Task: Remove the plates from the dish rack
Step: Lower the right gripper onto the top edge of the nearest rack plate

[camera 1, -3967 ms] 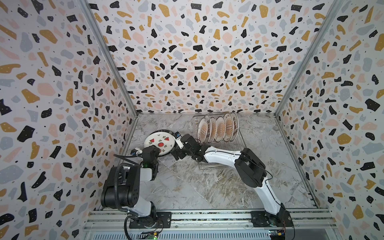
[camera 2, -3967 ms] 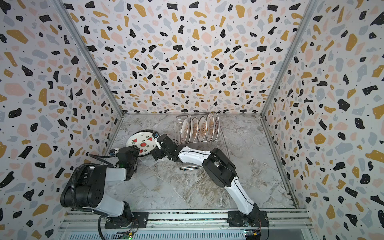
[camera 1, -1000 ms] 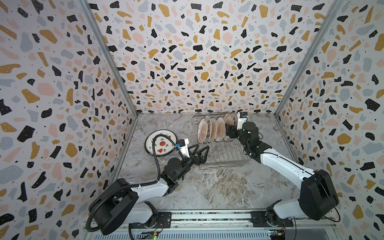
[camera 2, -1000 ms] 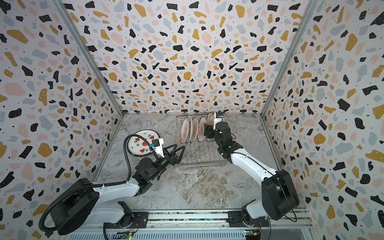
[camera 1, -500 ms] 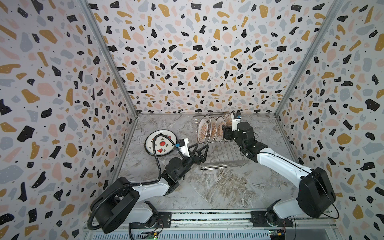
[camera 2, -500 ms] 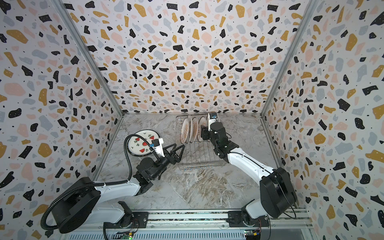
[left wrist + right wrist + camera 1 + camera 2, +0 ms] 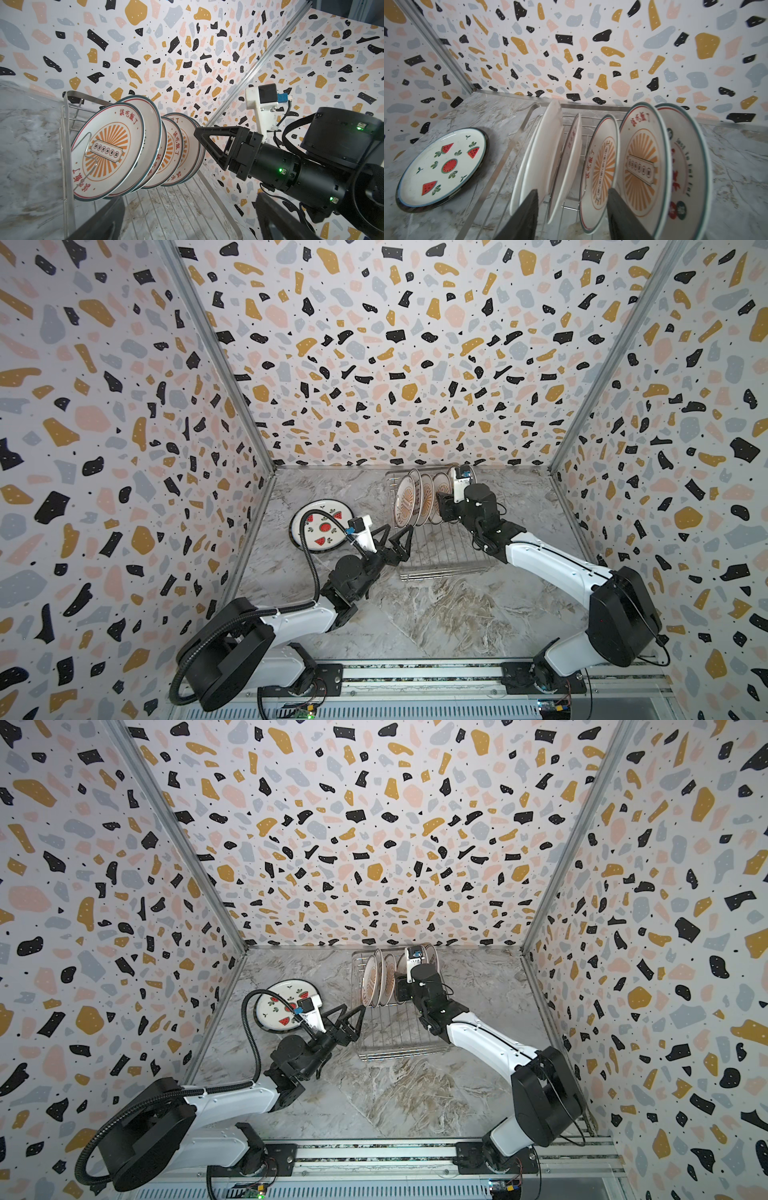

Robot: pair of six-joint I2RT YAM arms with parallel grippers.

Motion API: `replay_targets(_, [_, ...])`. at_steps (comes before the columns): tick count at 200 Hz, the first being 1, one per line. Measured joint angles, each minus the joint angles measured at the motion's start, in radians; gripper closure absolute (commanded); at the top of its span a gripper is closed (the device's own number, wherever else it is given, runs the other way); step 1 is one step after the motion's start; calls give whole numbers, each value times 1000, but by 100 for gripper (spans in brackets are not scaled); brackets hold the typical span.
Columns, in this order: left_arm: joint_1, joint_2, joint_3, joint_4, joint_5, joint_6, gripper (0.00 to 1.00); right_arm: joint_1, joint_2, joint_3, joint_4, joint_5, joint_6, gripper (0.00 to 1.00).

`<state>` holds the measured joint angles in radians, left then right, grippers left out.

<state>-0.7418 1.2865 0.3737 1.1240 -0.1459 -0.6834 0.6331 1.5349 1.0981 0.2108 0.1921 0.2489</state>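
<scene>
plates [image 7: 419, 499] on edge in the dish rack [image 7: 449, 560] by the back wall [image 7: 395, 364], watermelon plate [image 7: 320, 524] flat beside it, right gripper [image 7: 572, 191] part-spread in front of the racked plates, contact unclear, left gripper [image 7: 399, 527] spread wide, empty

Terrazzo-patterned walls [image 7: 374, 364] enclose a grey marble tabletop [image 7: 436, 614] with an aluminium rail [image 7: 415, 674] along its front

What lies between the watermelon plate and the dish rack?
Only bare marble table, shown in the right wrist view; in a top view the open left gripper hovers near that gap.
</scene>
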Motion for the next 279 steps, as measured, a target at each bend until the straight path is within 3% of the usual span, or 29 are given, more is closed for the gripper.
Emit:
replay_targets(25, [0, -29, -22, -9, -30, 2, 0, 51, 64, 72, -25, 20, -8, 51])
replay_targets(47, [0, -48, -40, -7, -32, 9, 0, 81, 122, 134, -42, 29, -11, 59])
replay_targets(70, [0, -67, -50, -22, -51, 19, 1, 84, 166, 174, -64, 30, -11, 60])
replay_targets(167, [0, -71, -76, 7, 7, 29, 0, 80, 151, 162, -84, 7, -13, 68])
replay_targets(279, [0, -100, -97, -3, -17, 34, 0, 91, 334, 348, -162, 163, 5, 79])
